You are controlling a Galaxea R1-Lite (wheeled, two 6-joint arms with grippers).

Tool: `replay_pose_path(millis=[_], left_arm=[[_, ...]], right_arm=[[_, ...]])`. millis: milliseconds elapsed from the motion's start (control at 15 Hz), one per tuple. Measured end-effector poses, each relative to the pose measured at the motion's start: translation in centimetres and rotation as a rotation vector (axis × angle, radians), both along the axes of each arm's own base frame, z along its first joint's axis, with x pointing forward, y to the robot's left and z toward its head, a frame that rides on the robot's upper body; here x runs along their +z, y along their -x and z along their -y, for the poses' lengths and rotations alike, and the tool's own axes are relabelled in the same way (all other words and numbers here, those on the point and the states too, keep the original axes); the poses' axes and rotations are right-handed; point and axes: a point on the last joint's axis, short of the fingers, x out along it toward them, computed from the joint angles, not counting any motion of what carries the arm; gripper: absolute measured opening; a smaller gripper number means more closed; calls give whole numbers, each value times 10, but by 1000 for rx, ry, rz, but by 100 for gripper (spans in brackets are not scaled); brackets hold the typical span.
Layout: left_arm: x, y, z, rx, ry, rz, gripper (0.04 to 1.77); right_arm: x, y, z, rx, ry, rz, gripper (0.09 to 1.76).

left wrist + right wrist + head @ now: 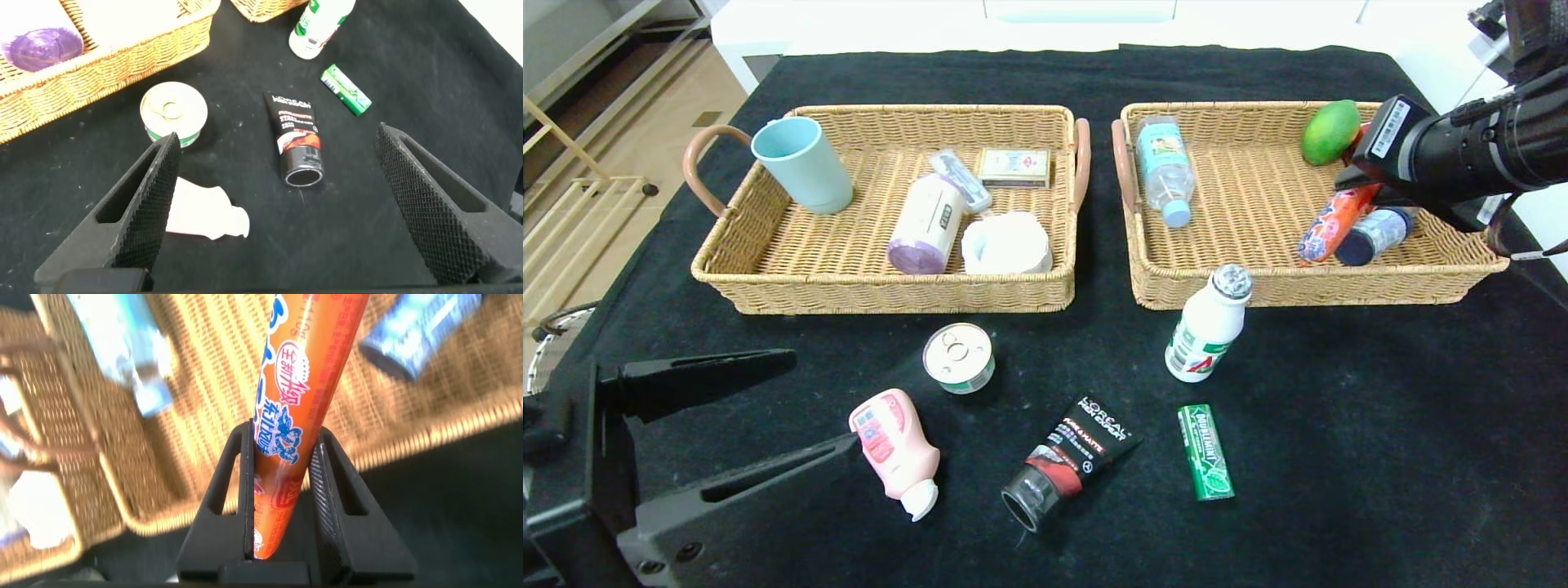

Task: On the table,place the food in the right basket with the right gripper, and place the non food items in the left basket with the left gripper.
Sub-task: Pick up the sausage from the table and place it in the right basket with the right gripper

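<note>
My right gripper (1357, 186) is shut on an orange sausage pack (1331, 224) and holds it tilted over the right side of the right basket (1307, 287); in the right wrist view the pack (294, 384) sits between the fingers (282, 439). My left gripper (823, 398) is open and empty at the front left, beside a pink bottle (894, 449). On the table lie a tin can (959, 357), a black L'Oreal tube (1068, 461), a green gum pack (1205, 451) and a white drink bottle (1209, 325). The left wrist view shows the tube (298, 151) between the open fingers (278, 139).
The left basket (882, 296) holds a teal cup (800, 163), a cream bottle (927, 222), a white roll (1006, 243) and a small box (1014, 166). The right basket holds a water bottle (1164, 167), a green mango (1330, 131) and a blue-capped can (1372, 235).
</note>
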Motion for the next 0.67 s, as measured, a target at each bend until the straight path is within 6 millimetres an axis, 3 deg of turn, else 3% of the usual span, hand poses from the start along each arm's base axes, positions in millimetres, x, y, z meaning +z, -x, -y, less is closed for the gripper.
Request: replay_pose_path(millis=[667], left_arm=[[2,2,-1,1,4,11,172]], right_arm=[[-14,-49,12,-79,-32,96,49]])
